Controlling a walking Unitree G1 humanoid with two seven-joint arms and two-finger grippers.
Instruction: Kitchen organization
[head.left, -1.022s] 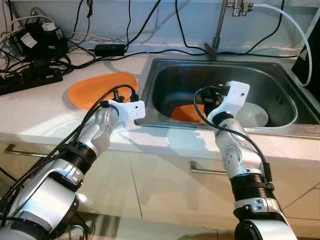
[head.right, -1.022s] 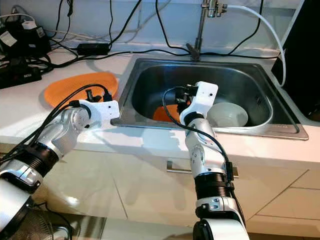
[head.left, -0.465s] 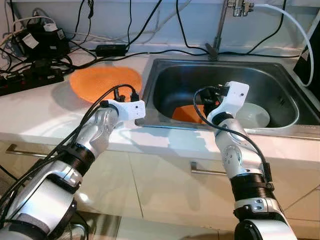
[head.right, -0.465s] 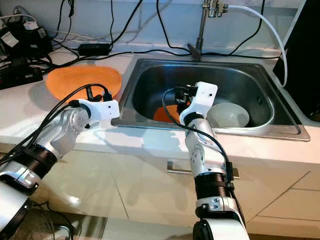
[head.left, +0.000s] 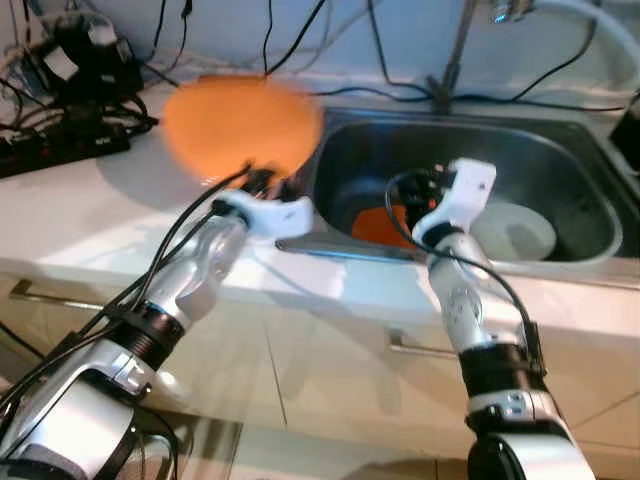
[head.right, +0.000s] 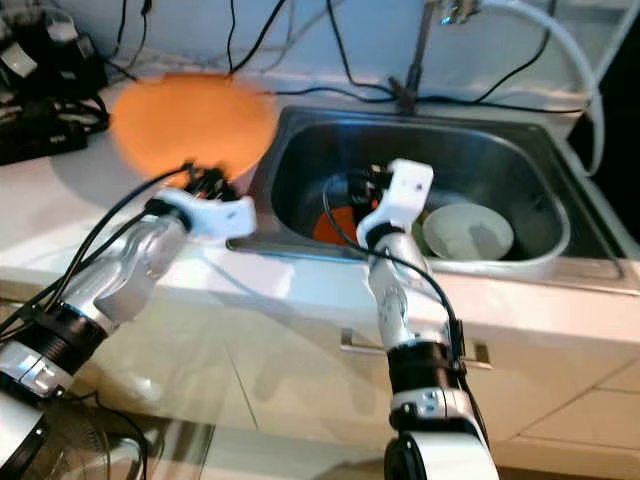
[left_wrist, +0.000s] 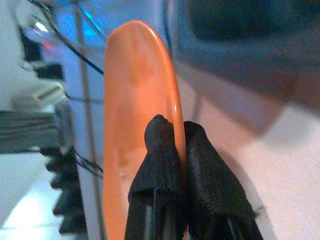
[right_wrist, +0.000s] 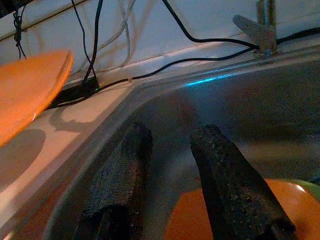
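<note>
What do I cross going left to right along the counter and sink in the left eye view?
Black power strip → orange plate held by the left gripper → orange dish in the sink → right gripper → white bowl.

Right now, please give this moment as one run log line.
left claw: shut on orange plate, lifted off counter | right claw: open, over sink | white bowl: in sink

The left arm reaches forward, its left gripper (left_wrist: 172, 150) with fingers pinched together on an orange plate (left_wrist: 135, 100) rim. The right gripper (right_wrist: 170, 150) hangs low ahead, fingers apparently slightly parted, gripping nothing.
</note>
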